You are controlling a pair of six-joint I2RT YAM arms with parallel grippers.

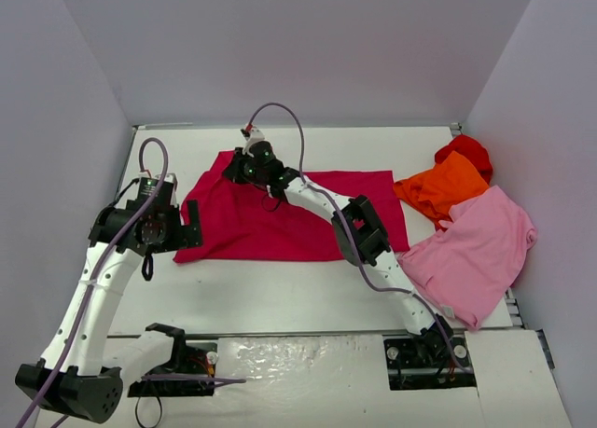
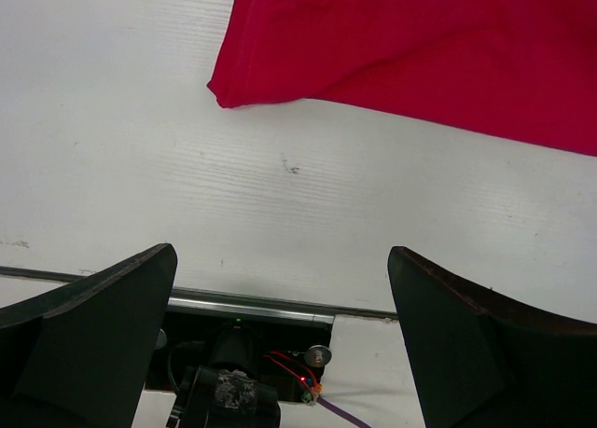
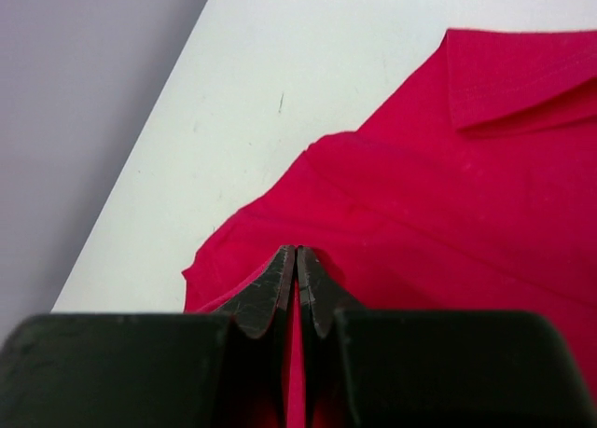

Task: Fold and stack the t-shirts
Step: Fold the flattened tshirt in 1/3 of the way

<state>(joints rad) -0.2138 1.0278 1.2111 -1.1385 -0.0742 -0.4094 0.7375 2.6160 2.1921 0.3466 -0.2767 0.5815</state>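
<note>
Cloth first: crimson t-shirt (image 1: pixel 280 218) lies spread flat on the table (image 1: pixel 280 297), and I place everything else off it. R pincer (image 3: pixel 297 260) sits at its far-left corner, jaws fully closed w/ what looks like a pinch of the edge between the tips; the fabric puckers up toward them. L pincer (image 2: pixel 280 307) hangs just off its near-left corner over bare table, jaws spread wide, holding nothing. Off its right side the orange tee (image 1: pixel 446 187), light pink tee (image 1: pixel 476 246) and bright red tee (image 1: pixel 466 151) lie bunched and overlapping, not yet folded. Handling, as I judge it: thin, light, limp knit w/ no stiffness, so it'll drape and drag, not lift as a sheet, and a one-point grip lets it sag. Best hold is hems & corners, where stitching thickens the edge; L should take the near-left corner so that whole side travels together.
</note>
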